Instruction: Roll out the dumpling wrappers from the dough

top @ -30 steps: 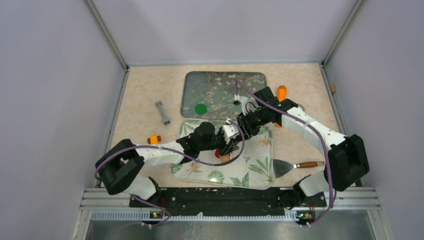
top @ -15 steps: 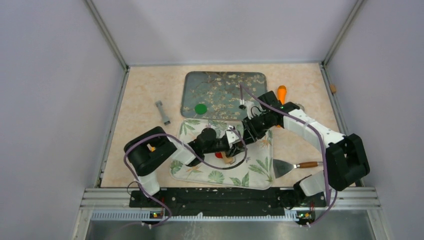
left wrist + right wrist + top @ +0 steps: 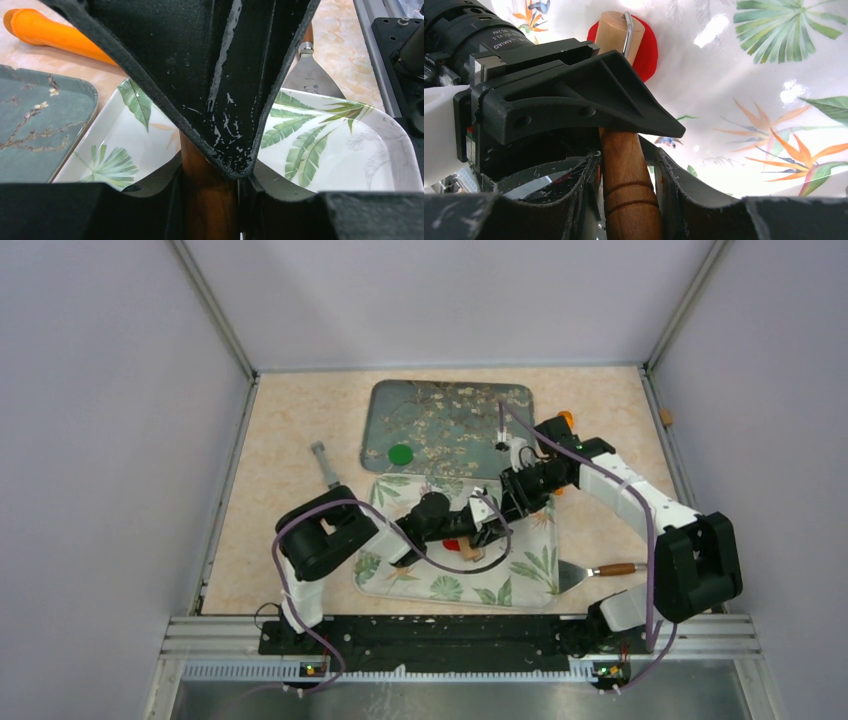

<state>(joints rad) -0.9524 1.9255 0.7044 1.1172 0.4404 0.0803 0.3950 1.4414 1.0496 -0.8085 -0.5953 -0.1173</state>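
Observation:
A red dumpling wrapper (image 3: 650, 50) lies flat on the white leaf-print tray (image 3: 522, 568), under the pale head of a small wooden roller (image 3: 614, 29). In the top view the red wrapper (image 3: 451, 545) shows only partly, beside the grippers. Both grippers hold the roller's brown handle (image 3: 629, 185). My right gripper (image 3: 626, 172) is shut on it from the back. My left gripper (image 3: 210, 187) is shut on it from the front-left, and its black body covers the shaft. A green dumpling wrapper (image 3: 401, 454) lies on the blue-grey blossom tray (image 3: 450, 410).
A metal spatula (image 3: 590, 570) with a wooden grip lies right of the white tray. An orange tool (image 3: 55, 35) lies on the table behind the right arm. A small grey tool (image 3: 324, 463) lies at the left. The enclosure walls close in on both sides.
Both grippers and the roller have moved right over the white tray. The left arm has swung right with them. The tray has slid a little to the right.

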